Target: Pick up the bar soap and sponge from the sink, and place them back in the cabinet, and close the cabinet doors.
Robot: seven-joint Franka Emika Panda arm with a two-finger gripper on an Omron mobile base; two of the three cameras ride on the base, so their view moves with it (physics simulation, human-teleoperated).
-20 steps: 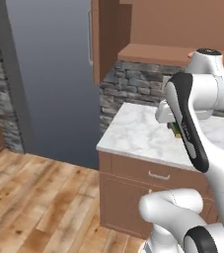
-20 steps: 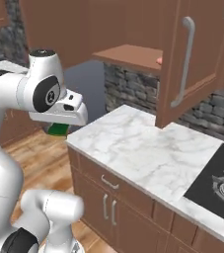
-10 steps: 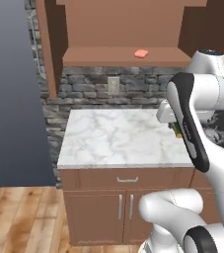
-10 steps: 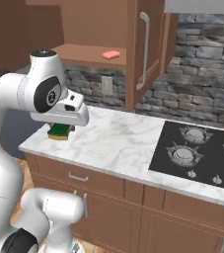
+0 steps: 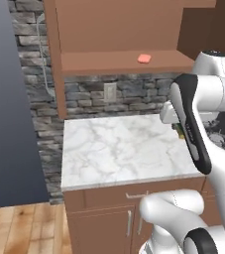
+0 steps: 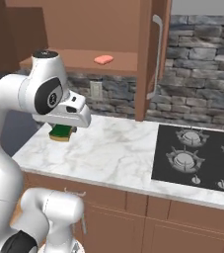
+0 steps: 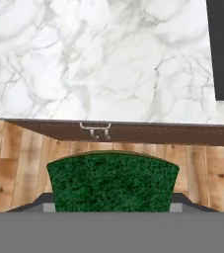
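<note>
Hand view: fingertips gripping the sponge show on both sides of it.

The white arm rises from the base, bends at a dark-jointed elbow and carries its wrist forward at about chest height, so the hand points downward. In the right base view the gripper (image 6: 62,132) hangs under the white hand block, its jaws drawn in on the sponge (image 6: 61,133), whose green top and yellow layer show just below the hand. In the hand view the sponge (image 7: 113,181) sits squarely between the jaws, spanning the gap from one side to the other, dark green face toward the camera. In the left base view the forearm hides most of the hand.
</note>
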